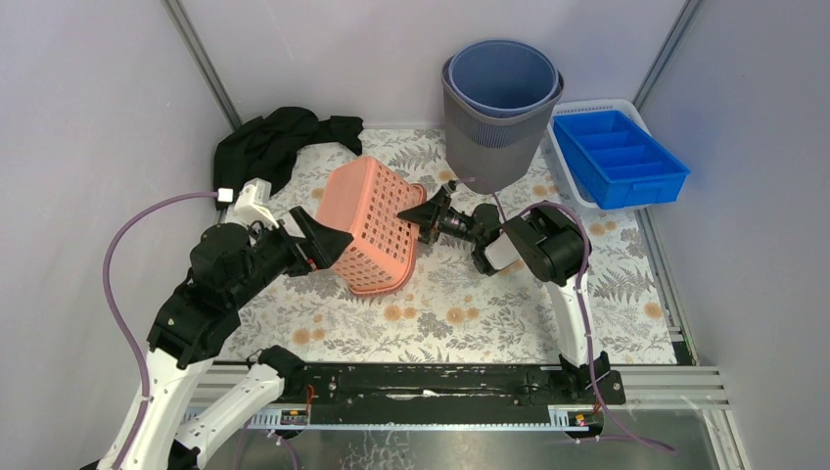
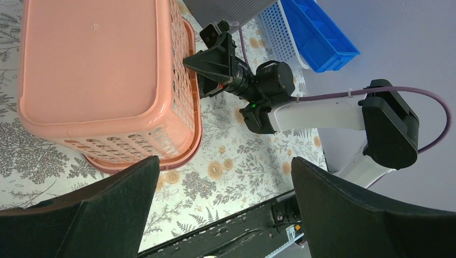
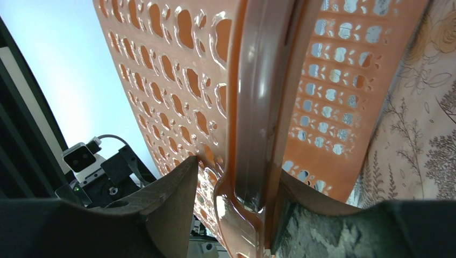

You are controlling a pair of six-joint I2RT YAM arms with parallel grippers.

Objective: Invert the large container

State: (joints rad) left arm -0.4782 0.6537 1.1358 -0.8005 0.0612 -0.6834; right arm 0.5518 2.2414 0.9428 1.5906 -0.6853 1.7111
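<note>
— top external view: the salmon-pink perforated plastic basket [image 1: 367,220] is tipped up on one long rim edge in the middle of the floral tablecloth [image 1: 470,313], with an arm on either side of it.

— right wrist view gets closer: the basket's thick rim runs straight between the fingers of the right claw [image 3: 247,215]. it's partly spread and pinching that rim from both faces.

— left wrist view adds the far side: the solid base faces this camera, the lower rim is down on the cloth, and the right claw [image 2: 207,67] is biting the mesh wall.

— and the left claw [image 2: 225,161]?

— spread as wide as it goes, holding nothing. one fingertip sits just beside the raised upper edge; i can't tell if it's touching.
</note>
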